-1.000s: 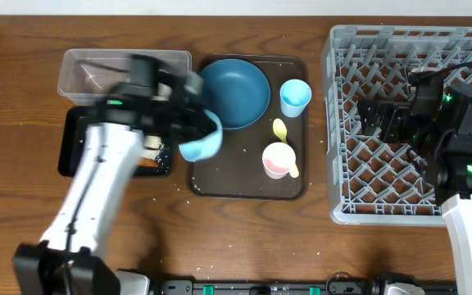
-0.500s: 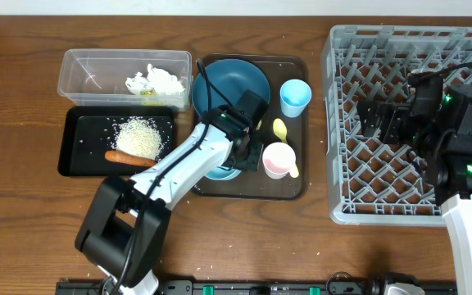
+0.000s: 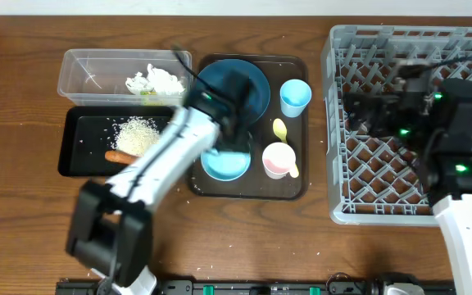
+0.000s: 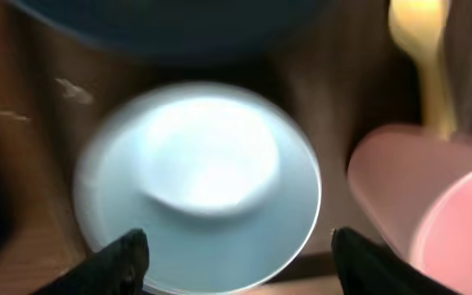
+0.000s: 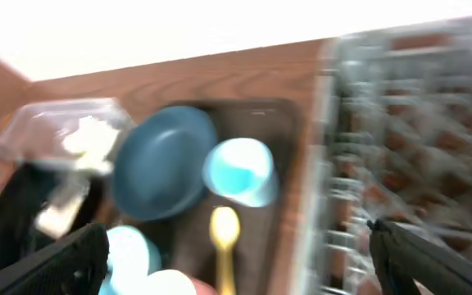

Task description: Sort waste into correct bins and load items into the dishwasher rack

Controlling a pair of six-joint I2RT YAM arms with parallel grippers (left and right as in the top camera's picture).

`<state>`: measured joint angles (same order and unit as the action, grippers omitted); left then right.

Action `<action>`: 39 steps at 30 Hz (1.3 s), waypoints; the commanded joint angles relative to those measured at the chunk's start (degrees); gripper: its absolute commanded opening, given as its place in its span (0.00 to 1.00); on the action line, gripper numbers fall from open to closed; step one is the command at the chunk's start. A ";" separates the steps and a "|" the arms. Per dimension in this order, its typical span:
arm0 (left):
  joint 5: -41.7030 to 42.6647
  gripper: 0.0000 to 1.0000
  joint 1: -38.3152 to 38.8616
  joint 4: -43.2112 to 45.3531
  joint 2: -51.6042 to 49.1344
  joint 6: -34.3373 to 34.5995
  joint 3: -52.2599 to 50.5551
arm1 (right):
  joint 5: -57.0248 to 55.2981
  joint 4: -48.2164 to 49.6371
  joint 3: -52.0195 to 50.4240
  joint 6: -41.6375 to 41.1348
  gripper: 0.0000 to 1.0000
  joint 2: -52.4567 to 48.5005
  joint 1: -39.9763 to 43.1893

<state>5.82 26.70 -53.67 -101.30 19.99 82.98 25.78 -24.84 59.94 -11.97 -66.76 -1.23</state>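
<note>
The bowl (image 3: 225, 165) rests on the brown serving tray (image 3: 252, 190), light blue side up as far as the blur lets me see. My left gripper (image 3: 228, 146) hovers open just above the bowl (image 4: 199, 180), a finger on each side and neither touching it (image 4: 240, 250). The dark blue plate (image 3: 252, 82) lies partly under that arm. Light blue cup (image 3: 295, 97), yellow spoon (image 3: 280, 129) and pink cup (image 3: 279, 159) sit on the same tray. My right gripper (image 3: 359, 115) hangs open and empty over the dishwasher rack (image 3: 400, 192); in its own view (image 5: 236, 258) the spoon (image 5: 224, 233) lies far below.
The clear tub (image 3: 88, 74) at the back left holds white napkins (image 3: 156, 81). In front of it the black tray (image 3: 80, 143) holds rice (image 3: 138, 135) and a carrot stick (image 3: 123, 156). A few rice grains lie on the wood in front of the brown tray.
My left arm lowered the bowl from over the brown tray's left edge onto that tray, set it down and opened its jaws. The right arm shifted slightly left over the rack.
</note>
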 commanded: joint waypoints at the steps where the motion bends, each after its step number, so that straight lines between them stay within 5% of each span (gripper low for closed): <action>1: -1.01 0.75 -8.17 -3.41 6.67 1.29 5.16 | 0.57 2.99 1.62 -2.49 0.99 -0.87 -7.41; 9: -0.92 0.76 -30.71 -7.06 12.76 0.63 5.40 | -6.43 5.29 7.72 -2.80 0.99 -12.90 -25.11; 18: -0.98 0.76 -37.03 -9.46 12.57 -1.33 5.22 | -30.03 -20.55 33.29 -0.20 0.99 -36.81 -42.91; 23: -0.98 0.76 -37.03 -9.49 12.57 -1.31 5.05 | -30.71 -22.67 35.65 -5.29 0.98 -43.91 -43.95; 33: -1.01 0.76 -37.03 -9.31 12.57 -2.16 3.02 | -30.27 -23.89 35.58 -7.43 0.68 -49.55 -41.62; 39: -1.90 0.76 -37.03 -9.31 12.57 -2.34 2.71 | -29.83 -26.03 35.56 -9.92 0.62 -52.89 -40.65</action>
<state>5.15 -10.13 -62.83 -88.53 19.00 86.59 -3.68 -50.30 94.56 -19.84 -117.12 -42.81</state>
